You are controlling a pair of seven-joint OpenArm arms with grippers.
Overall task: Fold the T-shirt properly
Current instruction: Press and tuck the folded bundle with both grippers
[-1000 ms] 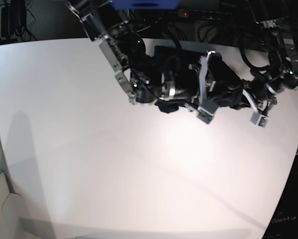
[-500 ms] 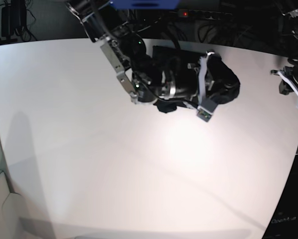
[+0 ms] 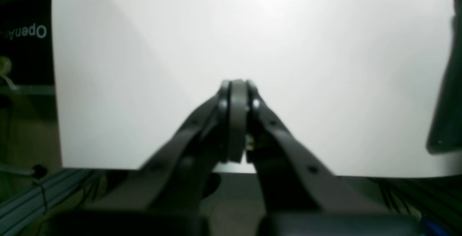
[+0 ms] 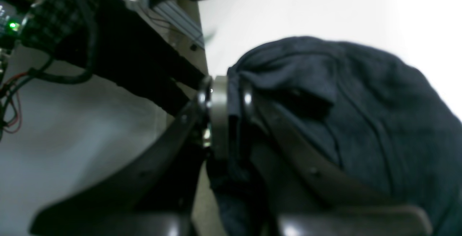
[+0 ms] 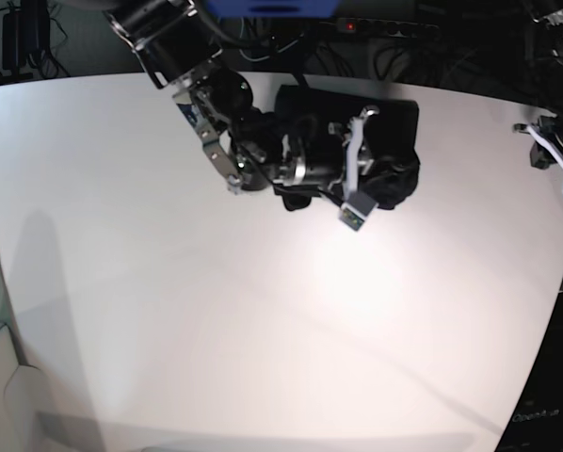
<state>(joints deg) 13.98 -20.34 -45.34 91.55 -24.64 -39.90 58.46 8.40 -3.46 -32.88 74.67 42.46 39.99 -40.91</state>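
Base view: left tool, pressed together and empty, has pulled back to the worktop edge; right tool pinches the T-shirt, probably dragging the bundle inward.

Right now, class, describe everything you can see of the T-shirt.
The T-shirt is dark charcoal, soft knit, plain, bunched into a rumpled heap with creases. It lies on the white table near the far edge. The right gripper is shut on a fold of it; the left gripper is elsewhere, not touching.

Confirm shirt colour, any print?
The T-shirt is plain dark charcoal with no print; the right wrist view shows it best.
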